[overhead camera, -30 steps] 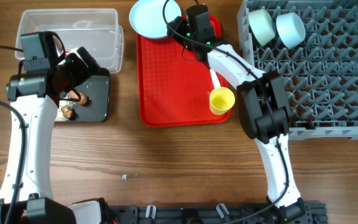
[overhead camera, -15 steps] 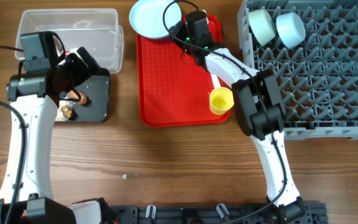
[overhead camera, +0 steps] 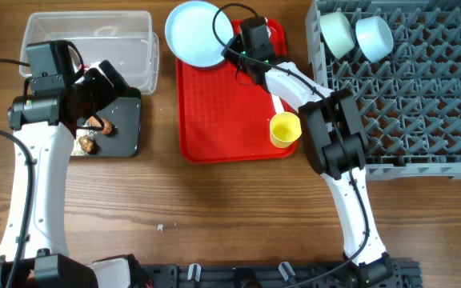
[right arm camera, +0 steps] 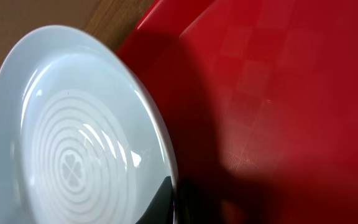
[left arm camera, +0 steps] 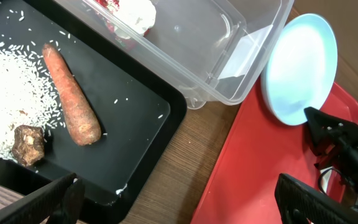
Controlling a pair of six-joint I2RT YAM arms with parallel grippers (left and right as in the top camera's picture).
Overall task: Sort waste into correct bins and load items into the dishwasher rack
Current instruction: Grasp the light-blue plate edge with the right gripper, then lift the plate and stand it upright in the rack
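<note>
right hand (overhead camera: 230, 50): closed on the rim of the round pale-blue plate (overhead camera: 199, 32). one dark finger (right arm camera: 165, 200) shows against that rim in the wrist view. the plate reaches out ahead of the hand, overlapping the far left corner of the flat red plastic serving tray (overhead camera: 230, 112) and passing over the wooden worktop (overhead camera: 214, 208). its ringed face is toward the wrist camera, with moulded concentric circles and a small clover mark (right arm camera: 66, 165) at centre.

left hand (left arm camera: 179, 196): fingers spread wide, holding nothing. ahead and left of it is the shallow black tray (left arm camera: 142, 143). the orange carrot piece (left arm camera: 71, 96) lies flat in that tray, long axis running far-left to near-right, thick end nearer the hand. the small brown food lump (left arm camera: 28, 144) sits just beside the thick end, at the edge of the loose white rice-like crumbs (left arm camera: 8, 87). the crumpled red-and-white wrapper (left arm camera: 129, 11) lies in the clear plastic tub (left arm camera: 229, 62) beyond the tray. its print is too small to read.
</note>
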